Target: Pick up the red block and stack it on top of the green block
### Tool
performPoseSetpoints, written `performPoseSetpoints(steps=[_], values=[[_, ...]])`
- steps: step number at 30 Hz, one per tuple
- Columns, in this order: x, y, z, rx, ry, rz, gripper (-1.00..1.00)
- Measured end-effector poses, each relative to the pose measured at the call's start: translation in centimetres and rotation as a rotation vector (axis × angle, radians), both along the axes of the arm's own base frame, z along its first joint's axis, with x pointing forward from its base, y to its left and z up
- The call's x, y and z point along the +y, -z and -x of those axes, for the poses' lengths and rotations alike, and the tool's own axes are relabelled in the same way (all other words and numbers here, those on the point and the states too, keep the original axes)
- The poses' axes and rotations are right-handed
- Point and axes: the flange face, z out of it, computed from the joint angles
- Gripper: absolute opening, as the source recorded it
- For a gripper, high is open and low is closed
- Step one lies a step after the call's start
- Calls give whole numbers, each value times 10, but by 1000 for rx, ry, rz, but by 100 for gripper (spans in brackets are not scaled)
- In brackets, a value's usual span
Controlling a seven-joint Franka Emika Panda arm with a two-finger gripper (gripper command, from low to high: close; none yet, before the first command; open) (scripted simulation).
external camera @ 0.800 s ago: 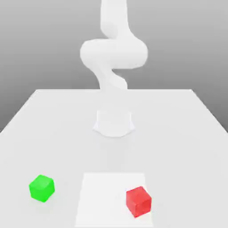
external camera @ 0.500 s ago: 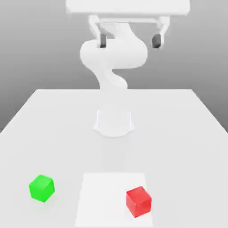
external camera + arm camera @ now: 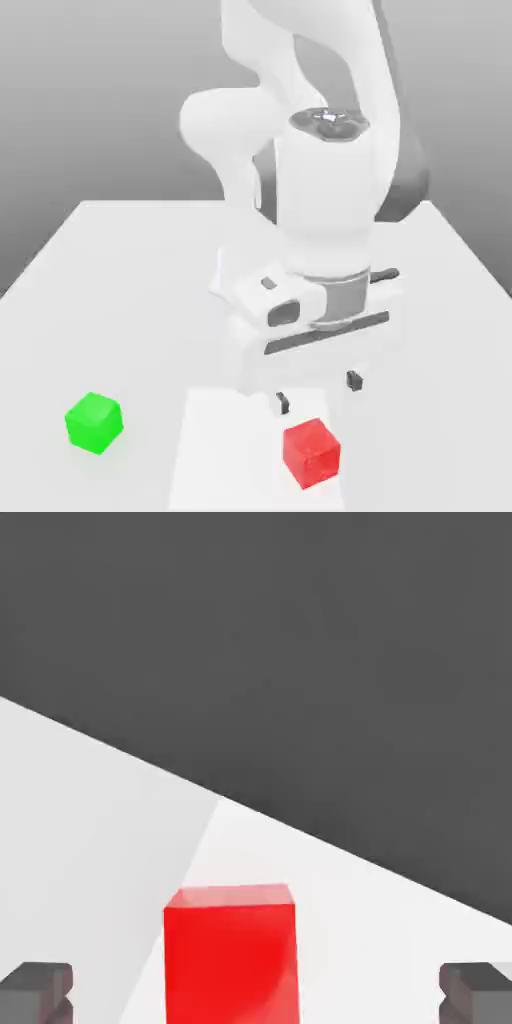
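- The gripper (image 3: 317, 391) hangs low over the counter (image 3: 120, 270) at lower centre of the exterior view, its fingers (image 3: 282, 402) spread wide and holding nothing.
- The red block (image 3: 311, 453) sits on the counter just below the fingertips, apart from them.
- The green block (image 3: 94, 422) rests at lower left, well apart from the red one.
- In the hand view, the red block (image 3: 231, 952) lies between the two fingertips (image 3: 37, 993).

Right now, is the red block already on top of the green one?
No: in the exterior view the red block sits on the table, well apart from the green block.
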Motion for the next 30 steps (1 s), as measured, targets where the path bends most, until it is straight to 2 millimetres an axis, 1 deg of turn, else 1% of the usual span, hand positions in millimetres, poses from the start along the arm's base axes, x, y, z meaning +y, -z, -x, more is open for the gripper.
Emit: performPoseSetpoints(steps=[4, 5, 10, 11, 12, 14, 17, 18, 20, 24, 27, 30], values=[[0, 50, 2, 9, -5, 2, 0], [0, 57, 3, 10, -5, 2, -100], [0, 57, 3, 11, -5, 3, -100], [0, 61, 3, 11, -5, 3, -100], [0, 56, 3, 11, -5, 3, -100], [0, 38, 2, 10, -6, 3, -100], [0, 4, 3, 11, -5, 3, -100], [-9, -3, 2, 10, -6, 3, -100], [-43, -10, 1, 10, -9, 5, -100], [-125, -21, 7, 11, 1, 7, -100], [-188, -28, 22, 12, 13, 6, -100], [-242, -36, 44, 12, 13, 4, -100]])
